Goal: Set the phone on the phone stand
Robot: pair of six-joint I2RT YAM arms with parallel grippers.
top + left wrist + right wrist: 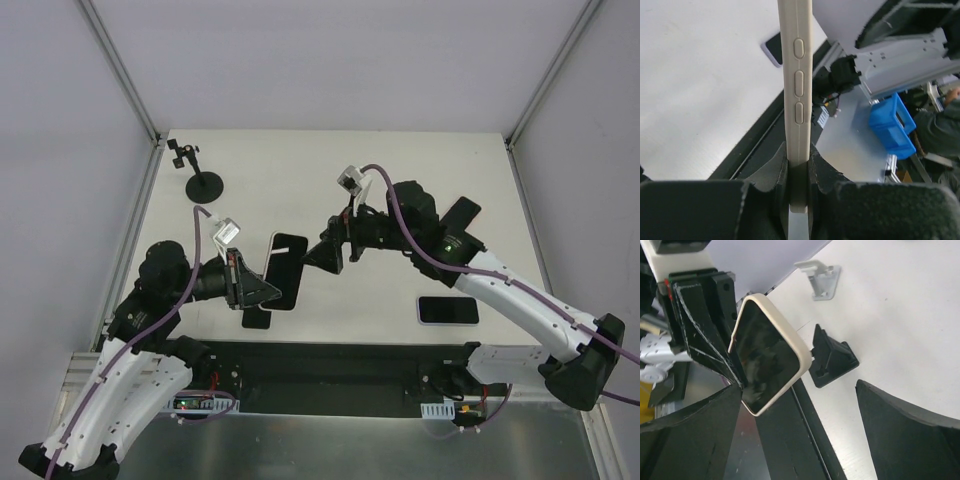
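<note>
My left gripper (pixel 262 288) (pixel 799 170) is shut on the bottom edge of a phone in a cream case (pixel 285 270) (pixel 797 75) and holds it on edge above the table. In the right wrist view the phone (pixel 770 357) shows its dark screen, tilted. A small black wedge phone stand (pixel 257 318) (pixel 832 357) sits on the table just below the phone, near the front edge. My right gripper (pixel 330 255) (pixel 800 440) is open and empty, just right of the phone, with its fingers (pixel 695 435) spread wide.
A second phone (pixel 447 310) (pixel 772 47) lies flat at the front right. A third phone (pixel 462 212) lies under the right arm. A black tripod stand (pixel 205 185) stands at the back left. A small white stand (pixel 820 277) sits beyond the black one. A black strip (pixel 340 360) runs along the table's front.
</note>
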